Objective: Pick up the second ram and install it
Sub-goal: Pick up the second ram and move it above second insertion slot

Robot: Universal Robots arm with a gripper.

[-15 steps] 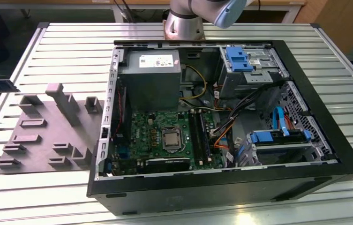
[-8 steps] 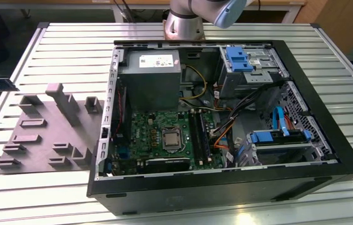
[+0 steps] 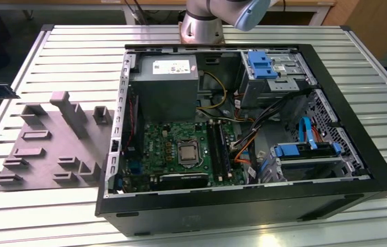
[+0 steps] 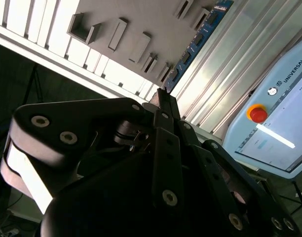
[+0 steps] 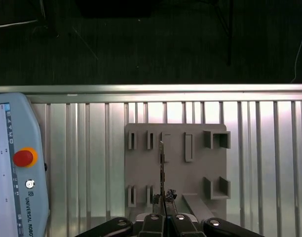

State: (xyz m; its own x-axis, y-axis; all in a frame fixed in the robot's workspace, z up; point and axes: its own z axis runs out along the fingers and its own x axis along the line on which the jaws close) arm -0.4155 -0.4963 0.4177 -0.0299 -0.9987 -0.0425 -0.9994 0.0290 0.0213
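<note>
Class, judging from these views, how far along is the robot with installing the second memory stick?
Done: the slim dark-blue memory stick is picked up, held by the black gripper, jaws shut on it. In hand: it hangs above the pale grey moulded tray. Left: installation; the green motherboard in the open black computer case lies apart from it.

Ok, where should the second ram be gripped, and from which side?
Across its two flat faces, near the middle of its length, coming in from above over its long top edge. The second ram is a thin, long board, seen edge-on in the first wrist view, so only the broad faces give purchase. The tool appears shut on it that way now, leaving the rest of the stick free.
</note>
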